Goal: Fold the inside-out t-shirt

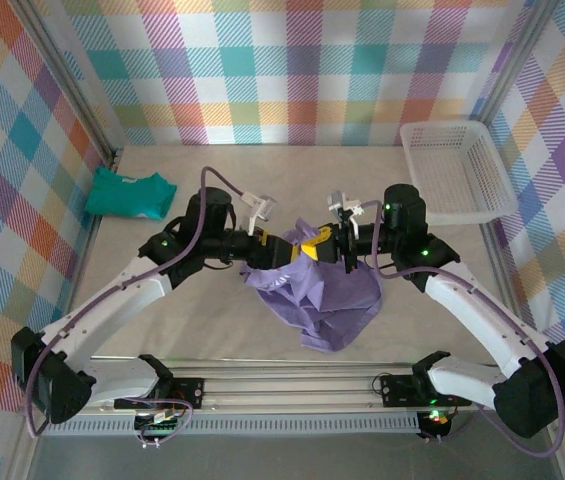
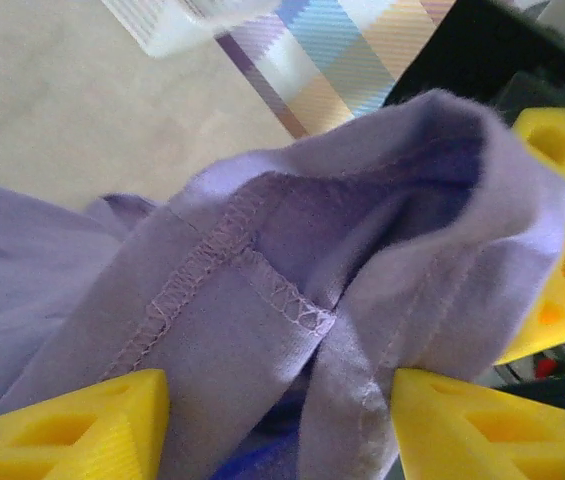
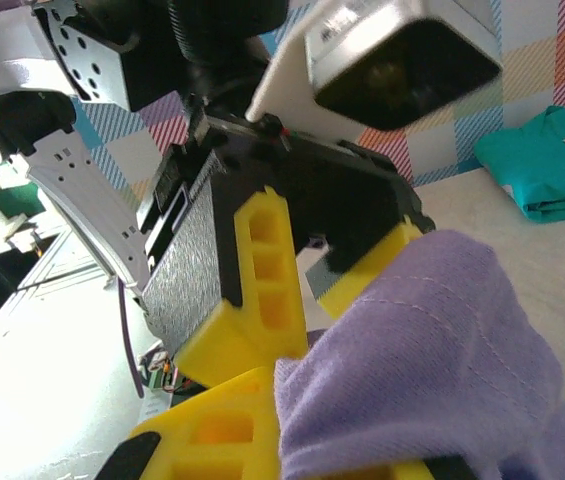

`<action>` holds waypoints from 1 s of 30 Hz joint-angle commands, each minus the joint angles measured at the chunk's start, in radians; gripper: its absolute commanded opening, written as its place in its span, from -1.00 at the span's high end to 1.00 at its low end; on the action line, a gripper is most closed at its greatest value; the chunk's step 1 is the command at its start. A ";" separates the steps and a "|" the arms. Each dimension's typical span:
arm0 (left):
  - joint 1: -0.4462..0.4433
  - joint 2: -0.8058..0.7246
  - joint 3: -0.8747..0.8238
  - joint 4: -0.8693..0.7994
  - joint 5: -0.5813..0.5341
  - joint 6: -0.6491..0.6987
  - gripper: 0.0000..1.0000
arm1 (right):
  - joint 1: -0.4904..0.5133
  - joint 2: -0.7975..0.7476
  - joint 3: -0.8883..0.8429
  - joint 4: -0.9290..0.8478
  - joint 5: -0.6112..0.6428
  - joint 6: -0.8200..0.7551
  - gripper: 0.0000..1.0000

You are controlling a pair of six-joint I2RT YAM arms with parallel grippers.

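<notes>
The left end effector has its fingers apart. A seamed fold of the inside-out t-shirt lies loose between them rather than pinched. Facing it, almost touching, the right end effector is clamped on a bunched part of the same cloth. From that hold the shirt hangs in a crumpled drape, and its lower end seems to rest on the surface, left of the white basket, nearer the arm bases and well apart from it.

I judge this a mid-air regrasp, with folding proper not yet begun: raised seams face outward and the cloth is not spread. The next move calls for the left end effector to take a fresh edge, hem or sleeve, clear of the right's fingers. A teal folded garment lies far left of the basket, out of the way. The crowding of the two wrists looks the likelier hindrance.
</notes>
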 commanded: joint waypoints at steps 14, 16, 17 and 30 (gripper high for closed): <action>0.005 -0.040 -0.032 0.128 0.166 -0.057 0.47 | -0.003 -0.025 0.006 -0.065 0.014 -0.095 1.00; 0.005 -0.045 -0.030 0.110 0.166 -0.051 0.48 | -0.004 -0.028 0.007 -0.072 0.021 -0.131 1.00; 0.005 -0.046 -0.029 0.102 0.166 -0.052 0.48 | -0.004 -0.031 0.008 -0.078 0.023 -0.135 1.00; 0.005 -0.037 -0.030 0.046 0.069 -0.027 0.85 | -0.004 -0.042 0.002 -0.059 0.019 -0.112 1.00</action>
